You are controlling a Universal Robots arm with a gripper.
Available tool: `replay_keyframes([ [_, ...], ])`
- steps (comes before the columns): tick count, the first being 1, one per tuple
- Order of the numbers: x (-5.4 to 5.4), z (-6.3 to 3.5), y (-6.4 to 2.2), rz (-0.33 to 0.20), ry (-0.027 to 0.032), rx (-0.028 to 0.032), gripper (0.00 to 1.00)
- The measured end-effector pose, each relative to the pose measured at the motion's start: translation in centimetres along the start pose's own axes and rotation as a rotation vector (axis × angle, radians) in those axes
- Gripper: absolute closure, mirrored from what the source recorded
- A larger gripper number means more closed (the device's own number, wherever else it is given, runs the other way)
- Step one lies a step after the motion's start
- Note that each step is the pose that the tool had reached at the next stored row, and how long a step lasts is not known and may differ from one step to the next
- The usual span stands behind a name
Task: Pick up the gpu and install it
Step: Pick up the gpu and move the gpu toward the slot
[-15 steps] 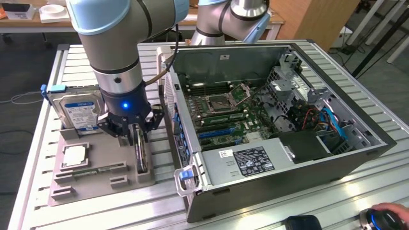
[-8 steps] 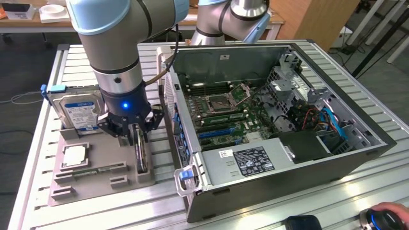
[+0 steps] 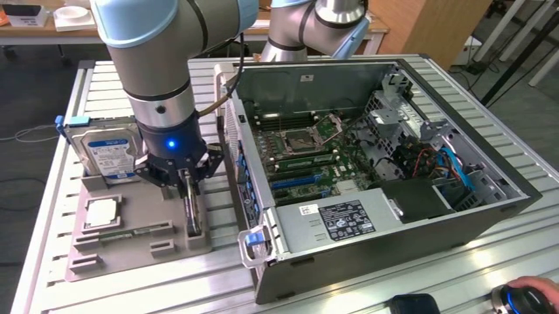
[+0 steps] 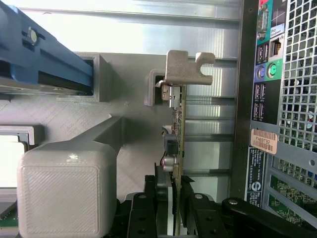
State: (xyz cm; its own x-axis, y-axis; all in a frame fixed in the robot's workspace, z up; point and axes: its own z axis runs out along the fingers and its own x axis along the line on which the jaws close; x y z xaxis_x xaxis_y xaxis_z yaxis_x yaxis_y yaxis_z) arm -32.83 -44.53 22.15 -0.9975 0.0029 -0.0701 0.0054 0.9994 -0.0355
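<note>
Exterior view
Counter [image 3: 489, 261]: ribbed aluminium with long parallel slots.
Tray [image 3: 131, 252]: matte grey printed plastic with raised blocks and pockets, lying flat on the counter.
Gpu [image 3: 192, 221]: a thin dark card standing on its long edge in a slot at the tray's side nearest the computer case [image 3: 367, 261].
Fingers [image 3: 187, 188]: slim metal fingers reaching straight down from the arm onto the card's upper edge.
Hard drive [image 3: 107, 154]: a thick silver block with a blue-white label, upright at the tray's far corner, well apart from the card.
Room: only a narrow strip lies between the card and the case's back wall. The case lies open-face up, its green board and blue slots [image 3: 292, 183] uncovered.
Hand [image 3: 533, 288]: a person's hand resting at the counter's near edge.

Wrist view
Gpu [image 4: 177, 129]: seen edge-on – a thin green-edged board with small silver parts, seated in the tray.
Bracket [image 4: 185, 69]: dull silver with a hooked tab, its end in a grey printed notch.
Fingers [image 4: 162, 198]: black, drawn in to the card's thickness, one on each face – no gap shows.
Case back [image 4: 292, 74]: perforated steel and coloured ports, just beside the card.
</note>
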Motion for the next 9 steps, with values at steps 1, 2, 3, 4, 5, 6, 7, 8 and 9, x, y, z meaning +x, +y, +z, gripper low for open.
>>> replay_keyframes([
  [1,0.0,0.0,0.0,0.0,0.0,0.0,0.7],
  [2,0.0,0.0,0.0,0.0,0.0,0.0,0.7],
  [3,0.0,0.0,0.0,0.0,0.0,0.0,0.7],
  [4,0.0,0.0,0.0,0.0,0.0,0.0,0.7],
  [5,0.0,0.0,0.0,0.0,0.0,0.0,0.7],
  [6,0.0,0.0,0.0,0.0,0.0,0.0,0.7],
  [7,0.0,0.0,0.0,0.0,0.0,0.0,0.7],
  [8,0.0,0.0,0.0,0.0,0.0,0.0,0.7],
  [9,0.0,0.0,0.0,0.0,0.0,0.0,0.7],
])
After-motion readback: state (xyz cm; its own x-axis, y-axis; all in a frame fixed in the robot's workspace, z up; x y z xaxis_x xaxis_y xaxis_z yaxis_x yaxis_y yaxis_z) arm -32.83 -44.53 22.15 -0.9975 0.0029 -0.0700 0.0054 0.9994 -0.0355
